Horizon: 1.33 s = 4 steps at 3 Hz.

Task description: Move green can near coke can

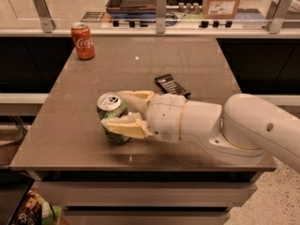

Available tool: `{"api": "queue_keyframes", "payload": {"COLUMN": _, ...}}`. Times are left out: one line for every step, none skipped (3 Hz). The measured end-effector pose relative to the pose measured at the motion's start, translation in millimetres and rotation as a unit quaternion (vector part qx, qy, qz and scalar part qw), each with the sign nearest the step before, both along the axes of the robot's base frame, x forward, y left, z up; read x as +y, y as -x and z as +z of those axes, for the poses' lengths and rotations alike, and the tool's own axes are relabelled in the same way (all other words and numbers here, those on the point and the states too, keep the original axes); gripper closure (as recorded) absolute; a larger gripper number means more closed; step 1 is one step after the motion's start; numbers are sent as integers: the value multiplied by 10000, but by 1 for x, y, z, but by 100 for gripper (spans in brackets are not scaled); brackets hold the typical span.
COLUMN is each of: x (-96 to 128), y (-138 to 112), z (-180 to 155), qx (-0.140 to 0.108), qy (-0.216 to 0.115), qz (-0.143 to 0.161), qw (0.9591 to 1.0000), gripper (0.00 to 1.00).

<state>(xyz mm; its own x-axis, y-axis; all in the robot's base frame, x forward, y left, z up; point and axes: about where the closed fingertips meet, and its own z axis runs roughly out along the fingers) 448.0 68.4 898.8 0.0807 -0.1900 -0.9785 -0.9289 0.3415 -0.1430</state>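
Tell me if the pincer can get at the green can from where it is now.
Very likely yes. The pincer sits right at the green can, nothing between them. The black packet lies beyond the arm and the coke can stands at a far corner, both clear.

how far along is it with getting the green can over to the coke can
Done: the approach. The gripper is around the green can near the front left of the table, and its fingers are closing on the can's sides. In hand: the grasp, with the can standing on the table, not lifted. Left: carrying it to the coke can at the far left corner and setting it down beside it.
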Motion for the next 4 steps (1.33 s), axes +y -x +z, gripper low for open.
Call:
{"api": "queue_keyframes", "payload": {"x": 2, "y": 1, "z": 1, "qx": -12, "qy": 10, "qz": 17, "qw": 10000, "gripper": 89}}
{"api": "queue_keyframes", "payload": {"x": 4, "y": 2, "z": 2, "qx": -22, "qy": 19, "qz": 31, "qw": 10000, "gripper": 100}}
{"api": "queue_keyframes", "payload": {"x": 4, "y": 2, "z": 2, "qx": -22, "qy": 19, "qz": 32, "qw": 10000, "gripper": 100}}
{"api": "queue_keyframes", "payload": {"x": -4, "y": -18, "z": 13, "qx": -11, "qy": -124, "qz": -47, "qw": 9999, "gripper": 100}}
